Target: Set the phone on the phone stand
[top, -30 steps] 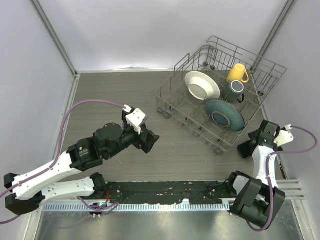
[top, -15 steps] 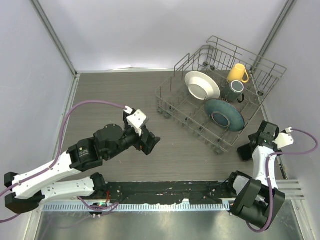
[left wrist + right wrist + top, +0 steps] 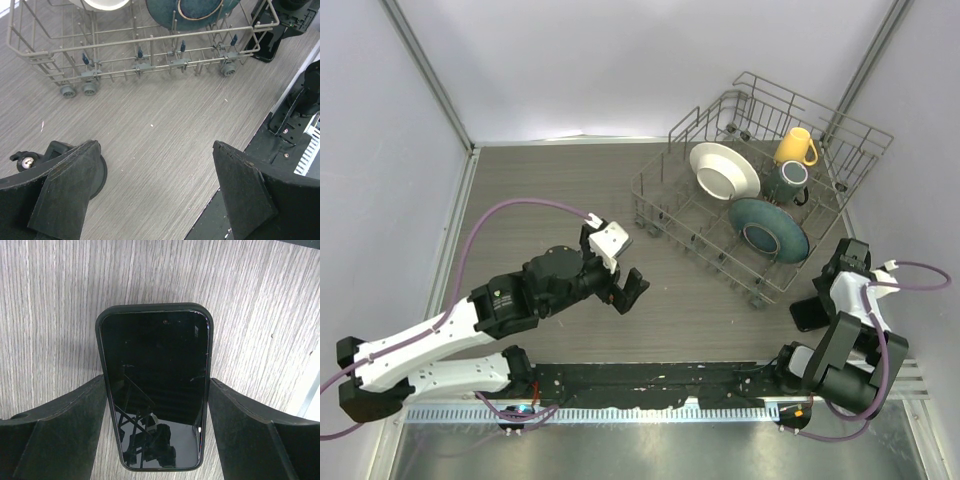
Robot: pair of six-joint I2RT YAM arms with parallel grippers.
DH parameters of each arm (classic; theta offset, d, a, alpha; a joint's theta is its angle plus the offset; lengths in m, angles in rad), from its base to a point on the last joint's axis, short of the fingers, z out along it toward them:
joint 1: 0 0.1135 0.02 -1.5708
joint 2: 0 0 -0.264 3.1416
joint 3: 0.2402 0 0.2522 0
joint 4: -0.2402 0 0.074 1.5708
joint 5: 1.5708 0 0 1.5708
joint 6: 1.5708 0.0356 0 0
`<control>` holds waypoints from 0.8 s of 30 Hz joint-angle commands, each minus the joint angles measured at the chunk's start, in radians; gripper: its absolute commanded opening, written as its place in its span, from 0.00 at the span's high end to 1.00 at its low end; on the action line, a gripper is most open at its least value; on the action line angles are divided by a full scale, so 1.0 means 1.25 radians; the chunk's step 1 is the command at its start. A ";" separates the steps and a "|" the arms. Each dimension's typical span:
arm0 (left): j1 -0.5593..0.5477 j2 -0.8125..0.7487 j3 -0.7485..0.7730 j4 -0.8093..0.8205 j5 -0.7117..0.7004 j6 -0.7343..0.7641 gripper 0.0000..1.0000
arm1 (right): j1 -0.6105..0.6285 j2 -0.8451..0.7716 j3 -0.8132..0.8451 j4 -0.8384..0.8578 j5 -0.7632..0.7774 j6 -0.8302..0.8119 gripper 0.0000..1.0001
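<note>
Holding a white plate [image 3: 723, 170], a teal plate [image 3: 768, 228], a yellow mug [image 3: 796, 147] and a dark mug [image 3: 790, 180], the wire dish rack [image 3: 650, 200] fills the worktop's [image 3: 540, 190] far right corner. Near the right edge, the right gripper [image 3: 156, 381] clamps the phone [image 3: 155, 360], glossy black and cased; the left gripper [image 3: 155, 150] gapes.

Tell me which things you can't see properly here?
- Small black disc-based phone stand: left wrist view, mostly behind the left gripper finger; top view, hidden beneath that gripper.
- Thin flat black phone: top view, far end under the right gripper.
- White round plate: left wrist view, cut off by the top edge.
</note>
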 commanded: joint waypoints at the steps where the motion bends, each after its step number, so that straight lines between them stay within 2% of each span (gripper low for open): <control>1: -0.003 0.009 0.005 0.021 0.023 -0.011 0.00 | 0.000 0.011 0.044 -0.026 0.011 -0.008 0.24; 8: 0.004 0.025 0.008 0.020 0.023 -0.014 0.00 | 0.000 0.039 0.043 -0.031 -0.040 -0.017 0.14; 24: 0.016 0.034 0.010 0.020 0.040 -0.017 0.00 | 0.023 0.085 0.030 -0.047 -0.077 0.009 0.12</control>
